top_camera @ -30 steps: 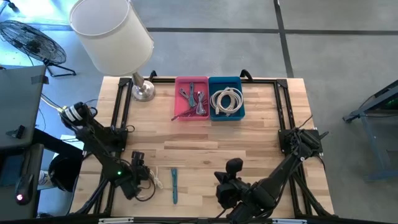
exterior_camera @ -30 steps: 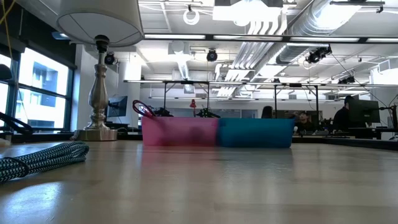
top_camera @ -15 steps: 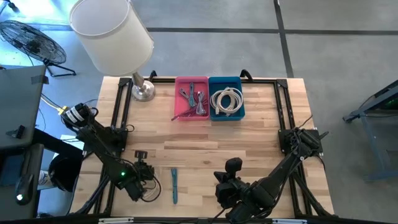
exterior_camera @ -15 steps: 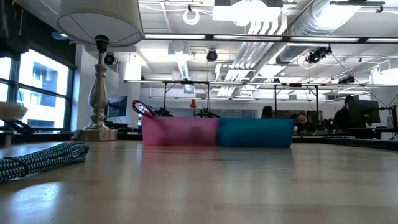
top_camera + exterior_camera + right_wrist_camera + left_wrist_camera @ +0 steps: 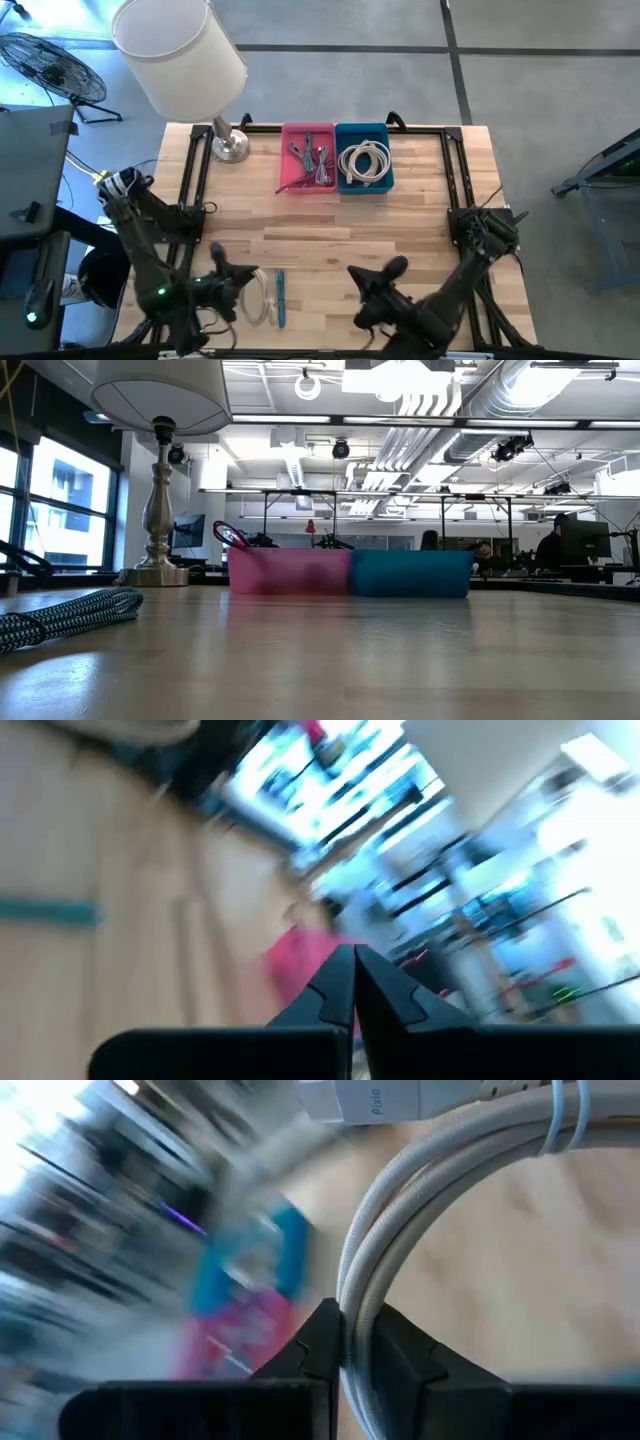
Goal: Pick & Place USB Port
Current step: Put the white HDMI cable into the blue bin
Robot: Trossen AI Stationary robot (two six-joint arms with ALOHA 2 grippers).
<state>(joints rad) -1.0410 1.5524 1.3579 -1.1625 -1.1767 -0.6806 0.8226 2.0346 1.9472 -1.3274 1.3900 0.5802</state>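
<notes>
My left gripper (image 5: 243, 283) is at the table's near left, shut on a coiled white USB cable (image 5: 258, 297). The left wrist view shows the coil (image 5: 420, 1210) reaching out past the fingers, with its white plug (image 5: 370, 1100) at the far end. A teal braided cable (image 5: 280, 298) lies flat on the wood just right of it and also shows in the low view (image 5: 60, 615). My right gripper (image 5: 398, 266) is shut on nothing, held above the near middle of the table. The pink bin (image 5: 309, 158) and the blue bin (image 5: 363, 157) stand at the far edge. My left gripper pinches two strands of the white coil side by side at a bend of the loop (image 5: 352, 1295), between its two fingers. The fingers lie across the strands and point nearly level toward the table's right. The rest of the coil stretches out beyond the fingertips, raised off the wood.
A lamp (image 5: 228, 145) with a big white shade stands at the far left corner. The pink bin holds grey and red cables; the blue bin holds coiled white cables (image 5: 365, 160). Bare wood lies between the bins and the arms.
My left gripper has risen from the table and tipped from pointing down to nearly level. The white cable, which lay on the wood beside the teal one, has come up with it. My right gripper has risen a little and tipped up closer to level.
</notes>
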